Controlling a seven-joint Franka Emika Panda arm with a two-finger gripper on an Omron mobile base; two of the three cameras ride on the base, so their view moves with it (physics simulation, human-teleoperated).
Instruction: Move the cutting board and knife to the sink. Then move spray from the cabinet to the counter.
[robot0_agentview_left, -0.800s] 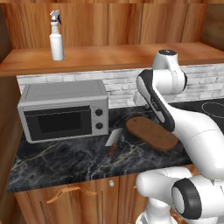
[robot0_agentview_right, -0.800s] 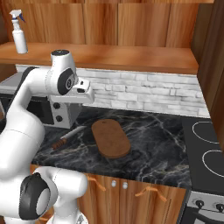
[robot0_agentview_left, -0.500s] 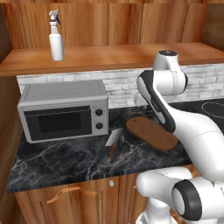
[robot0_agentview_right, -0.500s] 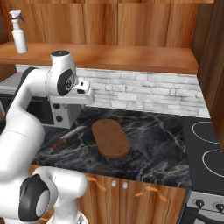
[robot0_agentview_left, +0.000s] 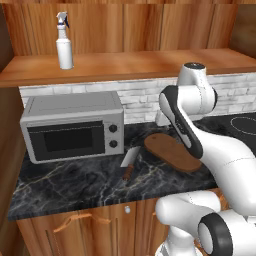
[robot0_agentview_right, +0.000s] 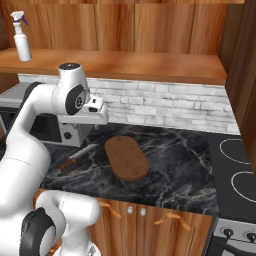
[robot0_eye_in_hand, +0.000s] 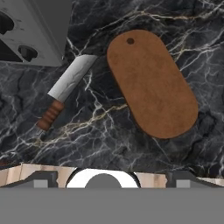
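Note:
The brown cutting board (robot0_agentview_left: 172, 152) (robot0_agentview_right: 126, 158) (robot0_eye_in_hand: 151, 83) lies flat on the black marble counter (robot0_agentview_left: 75, 185) (robot0_agentview_right: 185, 170), its small hole toward the wall. The knife (robot0_agentview_left: 130, 162) (robot0_agentview_right: 79, 156) (robot0_eye_in_hand: 65, 89) rests just left of it, blade toward the microwave, reddish handle toward the front edge. My gripper (robot0_agentview_right: 94, 120) (robot0_eye_in_hand: 113, 180) hangs above the counter over both, open and holding nothing. The white spray (robot0_agentview_left: 64, 42) (robot0_agentview_right: 21, 37) stands upright at the left of the wooden cabinet shelf (robot0_agentview_left: 140, 65) (robot0_agentview_right: 140, 65).
A grey microwave (robot0_agentview_left: 72, 127) (robot0_eye_in_hand: 30, 30) stands on the counter at the left, close to the knife's blade. The black stovetop (robot0_agentview_right: 235, 170) (robot0_agentview_left: 245, 125) lies to the right. A white brick wall runs behind. Cupboards with curved handles (robot0_agentview_right: 172, 220) sit below.

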